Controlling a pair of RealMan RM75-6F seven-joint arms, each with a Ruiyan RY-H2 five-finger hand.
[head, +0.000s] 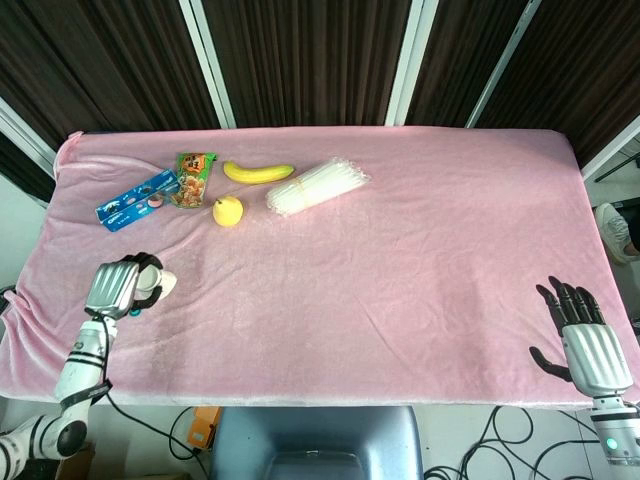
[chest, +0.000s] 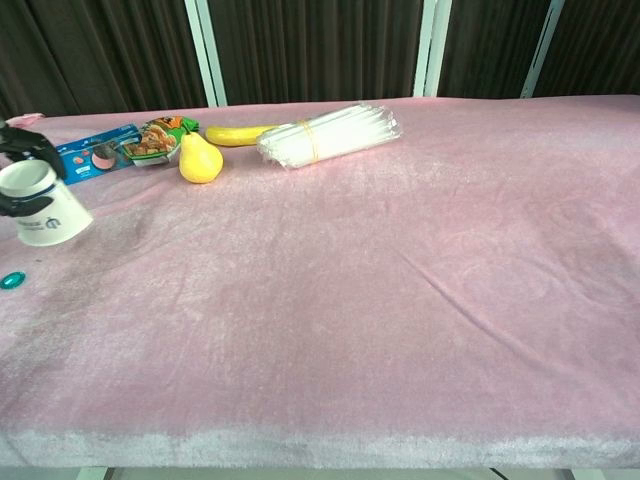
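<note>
One pink cloth (head: 400, 250) covers the whole table. On it lie one bundle of straws (head: 317, 186), one banana (head: 258, 172), one blue packet (head: 137, 200), one snack bag (head: 194, 178), one pear (head: 228, 211) and one paper cup (chest: 42, 208), with one small teal bead (chest: 11, 280) on the cloth near the cup.

The straws are tied together and lie just right of the banana. The snack bag overlaps the blue packet's right end, and the pear sits just right of both.

The cup is at the near-left edge, upside down in the left hand (head: 118, 286), whose fingers wrap around it. I can't see anything in the cup; its mouth faces down in the chest view. That view cuts the left hand off at the frame edge.

The right hand (head: 585, 342) hangs off the near-right corner, fingers spread, touching nothing; only the head view shows it.
</note>
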